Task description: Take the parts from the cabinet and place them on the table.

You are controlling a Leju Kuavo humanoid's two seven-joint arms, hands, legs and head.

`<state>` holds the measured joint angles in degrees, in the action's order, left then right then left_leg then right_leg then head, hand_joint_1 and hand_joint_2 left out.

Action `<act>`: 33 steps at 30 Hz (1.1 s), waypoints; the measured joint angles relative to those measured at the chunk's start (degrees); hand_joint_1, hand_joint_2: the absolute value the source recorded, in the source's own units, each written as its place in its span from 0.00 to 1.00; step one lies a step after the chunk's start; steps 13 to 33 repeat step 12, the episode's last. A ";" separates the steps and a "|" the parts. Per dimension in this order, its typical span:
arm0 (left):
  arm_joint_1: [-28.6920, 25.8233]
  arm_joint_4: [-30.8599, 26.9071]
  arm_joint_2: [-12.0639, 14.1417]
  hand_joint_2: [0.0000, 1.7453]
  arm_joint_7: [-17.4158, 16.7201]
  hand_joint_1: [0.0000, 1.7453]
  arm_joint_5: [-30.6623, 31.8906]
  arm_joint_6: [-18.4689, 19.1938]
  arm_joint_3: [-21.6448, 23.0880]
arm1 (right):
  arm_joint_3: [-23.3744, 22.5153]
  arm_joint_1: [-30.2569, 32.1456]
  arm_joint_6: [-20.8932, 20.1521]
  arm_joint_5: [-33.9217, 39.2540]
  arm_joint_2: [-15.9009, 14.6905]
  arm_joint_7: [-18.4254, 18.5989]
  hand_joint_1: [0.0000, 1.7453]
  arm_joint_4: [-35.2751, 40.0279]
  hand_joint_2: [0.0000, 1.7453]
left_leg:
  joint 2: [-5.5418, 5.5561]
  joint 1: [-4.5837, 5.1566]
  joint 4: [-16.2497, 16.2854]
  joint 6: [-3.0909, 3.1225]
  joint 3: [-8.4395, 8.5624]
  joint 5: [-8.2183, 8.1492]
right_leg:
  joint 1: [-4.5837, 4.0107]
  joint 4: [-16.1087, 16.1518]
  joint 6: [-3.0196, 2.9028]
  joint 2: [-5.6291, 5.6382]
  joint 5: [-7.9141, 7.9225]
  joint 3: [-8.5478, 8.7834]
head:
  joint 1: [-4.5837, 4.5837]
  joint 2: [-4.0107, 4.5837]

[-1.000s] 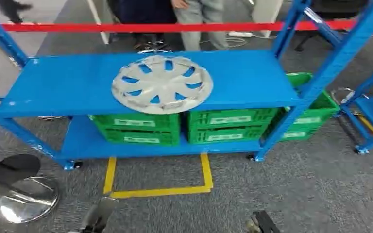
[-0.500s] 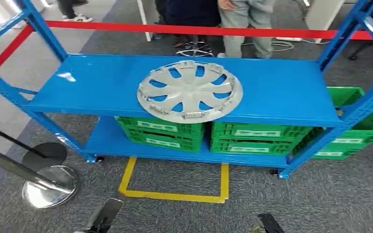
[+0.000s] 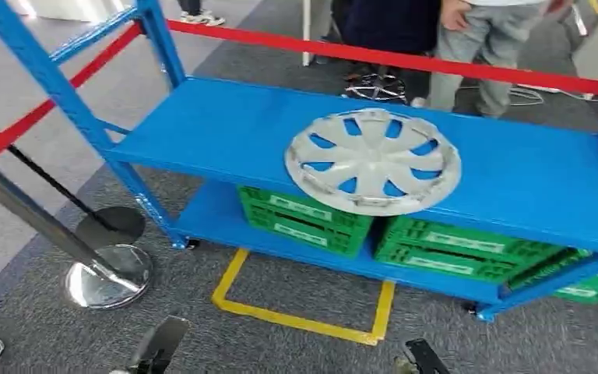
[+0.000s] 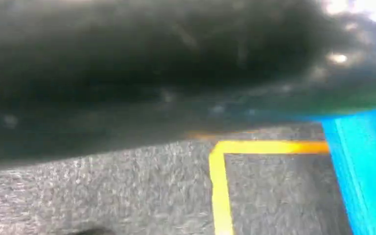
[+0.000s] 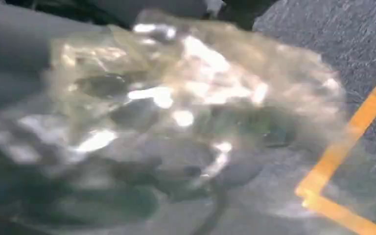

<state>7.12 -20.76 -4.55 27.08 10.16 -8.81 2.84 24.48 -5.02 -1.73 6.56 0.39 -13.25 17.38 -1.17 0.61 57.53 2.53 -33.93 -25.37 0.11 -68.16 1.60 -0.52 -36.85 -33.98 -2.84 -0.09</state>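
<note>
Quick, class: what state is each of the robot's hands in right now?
Left hand: cannot be told, too little shows.
Right hand: cannot be told, blurred.

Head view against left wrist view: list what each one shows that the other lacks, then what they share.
Head view alone: the silver hubcap lying flat on the upper shelf of the blue rack, green crates below it, a red barrier tape, a chrome stanchion base, and people's legs beyond the tape. Left wrist view alone: a blurred dark mass up close, across the upper half; what it is cannot be told. Shared: the grey carpet, the yellow floor tape and a blue rack post.
</note>
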 joint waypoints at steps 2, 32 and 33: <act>-0.09 0.00 -0.07 0.00 -0.02 0.00 -0.02 0.04 0.04 | 0.02 0.39 0.07 0.00 -0.02 0.04 0.00 0.00 0.00 | 0.91 0.01 0.04 0.12 0.11 -0.24 | 0.18 -7.37 0.45 0.42 -1.77 -4.89 | 0.04 0.00; -0.23 0.04 0.11 0.00 -0.85 0.00 -0.63 0.15 0.13 | 0.02 0.29 1.29 0.17 -0.04 1.20 0.00 0.00 0.00 | 2.27 0.04 1.00 -0.98 0.98 -1.59 | 0.77 9.12 0.03 1.05 8.33 0.97 | -0.15 0.00; -0.23 0.04 0.11 0.00 -0.85 0.00 -0.63 0.15 0.13 | 0.02 0.29 1.29 0.17 -0.04 1.20 0.00 0.00 0.00 | 2.27 0.04 1.00 -0.98 0.98 -1.59 | 0.77 9.12 0.03 1.05 8.33 0.97 | -0.15 0.00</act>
